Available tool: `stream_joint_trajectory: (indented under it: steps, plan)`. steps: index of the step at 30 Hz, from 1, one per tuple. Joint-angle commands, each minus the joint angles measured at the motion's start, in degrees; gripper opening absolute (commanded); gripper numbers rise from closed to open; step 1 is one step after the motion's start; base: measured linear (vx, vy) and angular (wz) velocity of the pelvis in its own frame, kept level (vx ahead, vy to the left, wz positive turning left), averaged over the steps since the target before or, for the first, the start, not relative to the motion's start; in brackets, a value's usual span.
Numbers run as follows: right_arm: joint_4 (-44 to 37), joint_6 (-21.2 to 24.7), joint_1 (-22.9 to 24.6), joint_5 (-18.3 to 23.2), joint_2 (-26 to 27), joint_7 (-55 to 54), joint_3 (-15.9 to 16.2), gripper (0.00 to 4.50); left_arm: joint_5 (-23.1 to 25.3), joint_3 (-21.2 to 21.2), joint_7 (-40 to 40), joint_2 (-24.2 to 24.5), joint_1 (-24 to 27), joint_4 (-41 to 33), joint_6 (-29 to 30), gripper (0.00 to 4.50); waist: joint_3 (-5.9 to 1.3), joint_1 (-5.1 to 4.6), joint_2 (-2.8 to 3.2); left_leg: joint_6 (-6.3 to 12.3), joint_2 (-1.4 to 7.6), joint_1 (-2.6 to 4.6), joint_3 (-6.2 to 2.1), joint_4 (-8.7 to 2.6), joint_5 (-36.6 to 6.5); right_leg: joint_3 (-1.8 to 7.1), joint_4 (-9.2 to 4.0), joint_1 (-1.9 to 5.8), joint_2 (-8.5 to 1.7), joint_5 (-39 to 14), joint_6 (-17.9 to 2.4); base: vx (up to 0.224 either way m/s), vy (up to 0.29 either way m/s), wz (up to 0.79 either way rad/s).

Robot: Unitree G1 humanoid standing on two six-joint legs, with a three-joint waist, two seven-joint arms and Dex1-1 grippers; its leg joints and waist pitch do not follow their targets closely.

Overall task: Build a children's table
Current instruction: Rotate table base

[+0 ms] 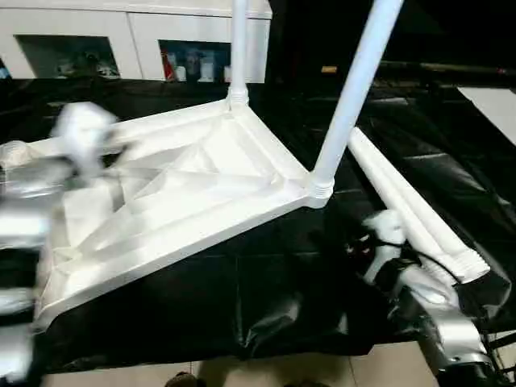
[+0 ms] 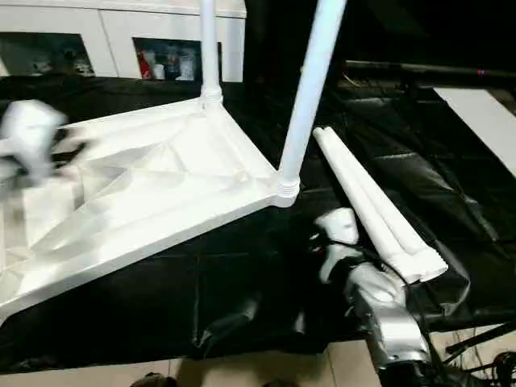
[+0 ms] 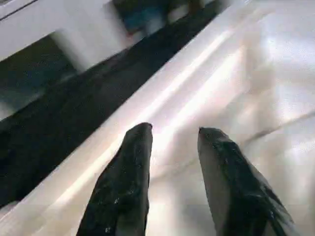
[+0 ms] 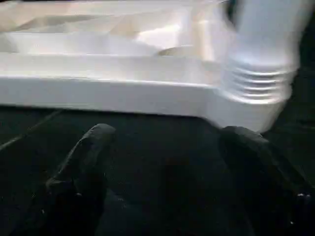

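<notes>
The children's table top [image 1: 185, 185] lies upside down on black cloth, ribs facing up. One white leg [image 1: 239, 48] stands in the far corner socket and another leg [image 1: 355, 89] in the right corner socket [image 4: 256, 93]. Two loose legs [image 1: 411, 201] lie side by side on the cloth to the right. My left arm [image 1: 81, 133] is a blur over the top's left side; the left gripper [image 3: 174, 132] is open above the white rim, nothing between its fingers. My right gripper [image 4: 167, 135] is open and low over the cloth, just short of the right corner socket and not touching it.
A white cabinet [image 1: 137, 32] with open shelves stands behind the work. The black cloth [image 1: 266, 290] ends near the front, where pale floor [image 1: 282, 371] shows. A flat white board [image 1: 492, 105] lies at the far right.
</notes>
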Motion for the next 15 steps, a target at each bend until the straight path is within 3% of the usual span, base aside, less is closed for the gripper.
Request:
stream_joint_trajectory:
  steps: [1, 2, 4, 5, 6, 9, 10, 12, 15]
  plan:
    - [2.3, 0.3, -2.6, -2.4, 0.6, -1.9, 0.4, 3.6, 2.2, 1.5, 2.9, 2.6, 1.4, -0.7, 2.0, 1.74, -3.73, -0.01, 0.86, 0.89, 2.24, 2.21, -1.0, -4.34, -10.0, 2.69, -3.97, 1.75, -3.46, -6.5, -11.9, 0.0, 0.0, 0.0]
    - [5.2, 0.7, -4.5, -4.3, 1.7, -4.4, 0.2, 3.6, 2.9, 2.9, 5.3, 4.6, 2.5, -0.4, 3.3, 1.74, -3.58, -0.18, 0.76, 0.0, 2.03, 1.87, -1.14, -4.71, -10.9, 2.73, -4.05, 2.08, -3.47, -7.4, -11.5, 0.0, 0.0, 0.0]
    - [8.9, 1.2, -7.0, -6.9, 2.8, -8.1, 0.2, 3.6, 4.7, 3.3, 8.0, 7.5, 3.8, 0.8, 4.0, 1.74, -3.56, -0.4, 0.92, -1.32, 2.01, 2.26, -1.08, -4.77, -12.4, 2.77, -3.98, 1.52, -3.4, -8.3, -11.6, 0.0, 0.0, 0.0]
    - [10.2, 1.4, -7.9, -7.9, 3.2, -9.6, 0.3, 3.6, 5.8, 3.0, 8.8, 8.8, 4.3, 1.7, 3.7, 1.74, -3.72, -0.26, 0.89, -2.51, 1.96, 2.35, -1.22, -4.83, -12.9, 2.85, -4.1, 1.78, -3.53, -8.8, -10.9, 0.0, 0.0, 0.0]
    - [10.2, 1.4, -7.9, -7.9, 3.2, -9.6, 0.3, 3.6, 5.8, 3.0, 8.8, 8.8, 4.3, 1.7, 3.7, 1.74, -3.75, -0.08, 0.93, -2.66, 2.0, 2.69, -1.12, -4.66, -12.8, 2.9, -4.13, 1.43, -3.52, -7.8, -11.0, 0.0, 0.0, 0.0]
    - [14.7, 2.7, -11.5, -9.4, 4.8, -13.2, 1.4, 3.6, 7.6, 2.9, 10.9, 12.3, 6.7, 3.4, 5.6, 1.74, -3.95, 0.04, 0.81, -3.1, 1.8, 2.33, -1.2, -4.75, -11.1, 2.86, -3.45, 1.88, -3.38, -3.3, -11.2, 0.0, 0.0, 0.0]
    - [16.4, 3.1, -12.9, -9.5, 5.5, -14.0, 2.0, 3.6, 8.0, 2.7, 10.8, 13.3, 7.7, 4.1, 6.3, 1.74, -4.0, 0.25, 0.81, -3.08, 1.85, 2.59, -1.05, -4.61, -11.0, 2.88, -3.42, 1.67, -3.46, -2.4, -11.5, 0.0, 0.0, 0.0]
    - [18.8, 2.8, -14.6, -10.3, 6.3, -14.7, 2.7, 3.6, 8.1, 2.2, 9.6, 13.9, 8.6, 5.5, 6.5, 1.74, -3.94, 0.1, 0.78, -3.1, 1.67, 2.24, -1.12, -4.78, -10.9, 2.84, -3.44, 1.95, -3.38, -2.6, -11.5, 0.0, 0.0, 0.0]
    - [21.8, 2.7, -16.5, -10.9, 7.3, -15.3, 2.9, 3.6, 7.4, 0.9, 6.2, 13.7, 9.3, 7.0, 7.2, 1.74, -3.96, 0.23, 0.93, -3.63, 1.73, 2.53, -1.11, -4.76, -12.1, 2.96, -3.54, 1.75, -3.62, -3.4, -12.1, 0.0, 0.0, 0.0]
